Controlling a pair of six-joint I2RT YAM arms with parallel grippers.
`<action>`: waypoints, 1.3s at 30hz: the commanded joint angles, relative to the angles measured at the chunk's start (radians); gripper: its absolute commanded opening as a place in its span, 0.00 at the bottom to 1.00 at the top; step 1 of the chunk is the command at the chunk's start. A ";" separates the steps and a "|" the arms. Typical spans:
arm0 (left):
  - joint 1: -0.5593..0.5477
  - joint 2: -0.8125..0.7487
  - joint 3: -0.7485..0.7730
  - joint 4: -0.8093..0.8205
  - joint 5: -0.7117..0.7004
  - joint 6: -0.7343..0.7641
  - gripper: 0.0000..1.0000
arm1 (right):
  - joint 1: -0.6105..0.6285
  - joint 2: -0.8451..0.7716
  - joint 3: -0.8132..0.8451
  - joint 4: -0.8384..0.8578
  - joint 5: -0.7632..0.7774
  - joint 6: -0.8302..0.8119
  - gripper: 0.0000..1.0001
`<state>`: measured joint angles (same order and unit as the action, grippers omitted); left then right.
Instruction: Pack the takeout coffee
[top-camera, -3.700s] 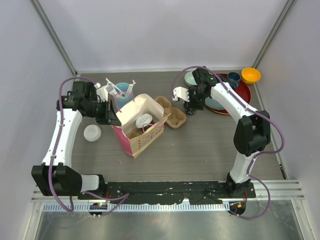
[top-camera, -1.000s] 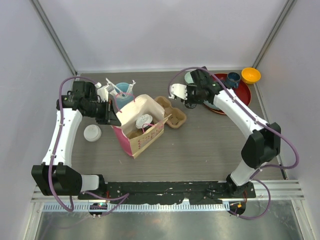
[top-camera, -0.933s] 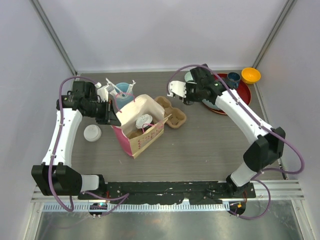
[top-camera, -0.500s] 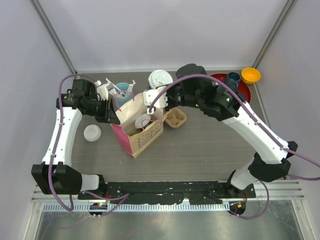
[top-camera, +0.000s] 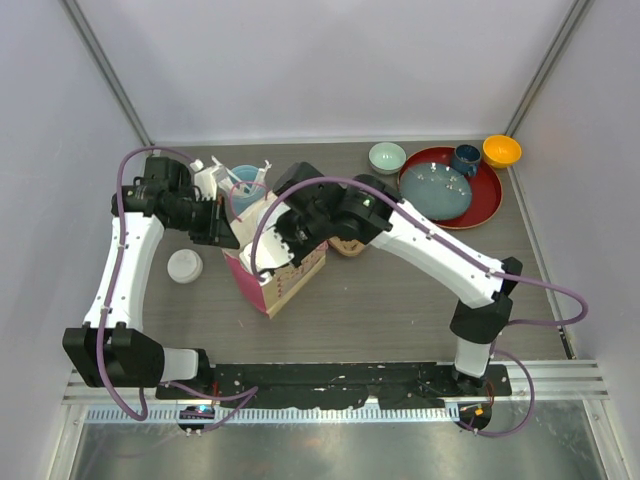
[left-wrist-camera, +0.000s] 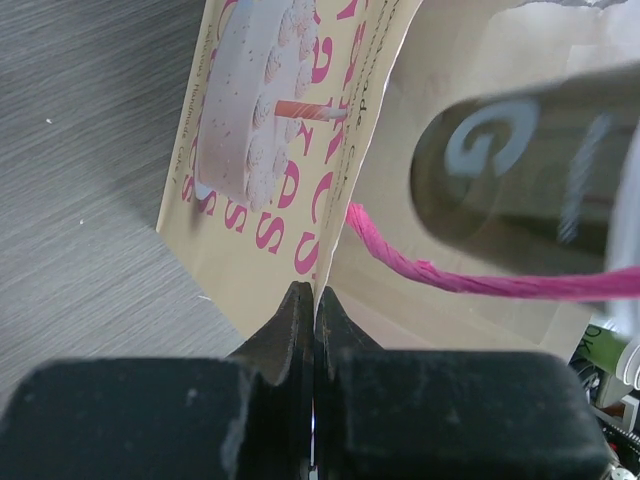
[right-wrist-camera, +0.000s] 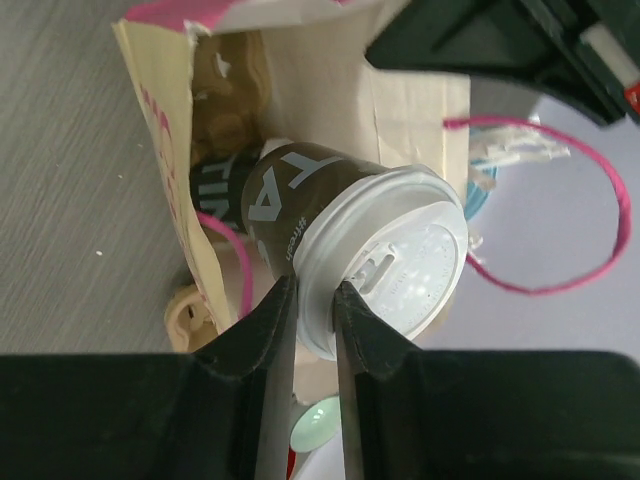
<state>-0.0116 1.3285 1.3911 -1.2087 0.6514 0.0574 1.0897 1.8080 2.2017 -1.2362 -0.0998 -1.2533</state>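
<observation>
Bag (top-camera: 283, 283): stands open. Left gripper (left-wrist-camera: 313, 300): jaws pressed together on the bag's rim. Right gripper (right-wrist-camera: 313, 290): jaws pinch the lid rim of a cup (right-wrist-camera: 345, 225), which lies tilted at the bag's mouth, base inward. A second cup (right-wrist-camera: 213, 185) sits deeper inside the bag. Carrier (top-camera: 352, 243): just right of the bag. Utensil cup (top-camera: 243, 183): behind the bag.

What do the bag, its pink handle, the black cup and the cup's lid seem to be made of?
Bag: thin paper or card, matte, printed with a cake picture; it folds sharply at the edge.
Handle: twisted pink cord, probably paper; strands show.
Cup: probably paper, matte black with white letters.
Lid: white plastic, slightly glossy, with moulded ridges and a sip slot.
</observation>
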 joint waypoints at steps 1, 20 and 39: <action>-0.002 0.005 0.034 -0.025 0.030 0.018 0.00 | 0.041 0.022 0.061 -0.019 -0.084 -0.067 0.01; -0.011 0.018 0.037 -0.049 0.057 0.058 0.00 | 0.046 0.203 0.013 -0.019 -0.193 -0.192 0.01; -0.014 0.038 0.046 -0.057 0.065 0.070 0.00 | 0.024 0.281 -0.092 0.007 -0.383 -0.207 0.01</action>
<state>-0.0200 1.3594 1.4067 -1.2488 0.6903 0.1135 1.1114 2.0735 2.1410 -1.2488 -0.4187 -1.4620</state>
